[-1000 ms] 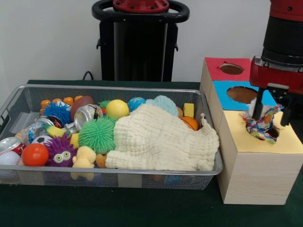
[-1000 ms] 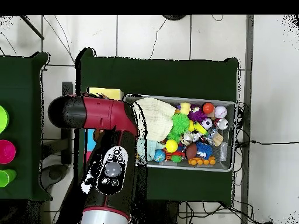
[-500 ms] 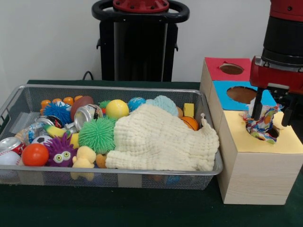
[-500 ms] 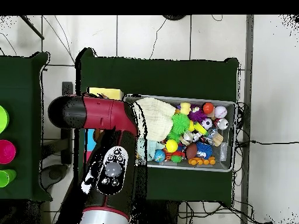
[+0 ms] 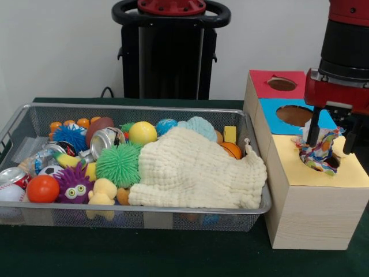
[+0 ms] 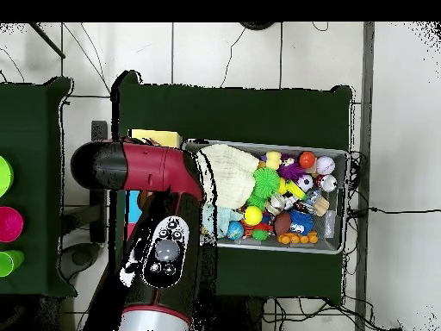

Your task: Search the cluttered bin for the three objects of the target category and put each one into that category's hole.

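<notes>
Multicoloured patterned cloth (image 5: 319, 153) bunched at the hole in the yellow top of the wooden box (image 5: 311, 208), directly beneath the claw (image 5: 332, 138) and between its two dark fingers (image 5: 314, 131). Fingers spread apart, one on each side of the cloth, no squeeze visible, so open. Blue panel (image 5: 288, 118) with its round hole just behind the claw, red panel (image 5: 274, 83) farther back. Wire bin (image 5: 173, 214) well off to the claw's side on the green counter (image 5: 115, 254), packed with a cream knitted cloth (image 5: 196, 170), a green spiky ball (image 5: 118, 164), a purple fuzzy toy (image 5: 73, 187), an orange ball (image 5: 42, 188) and a crushed can (image 5: 105, 140).

Seen from in front: claw, cloth and hole all plain. Seen from overhead: red arm (image 6: 159, 215) covering claw, cloth and most of the box; only the bin (image 6: 336, 155) and its toys clear.
</notes>
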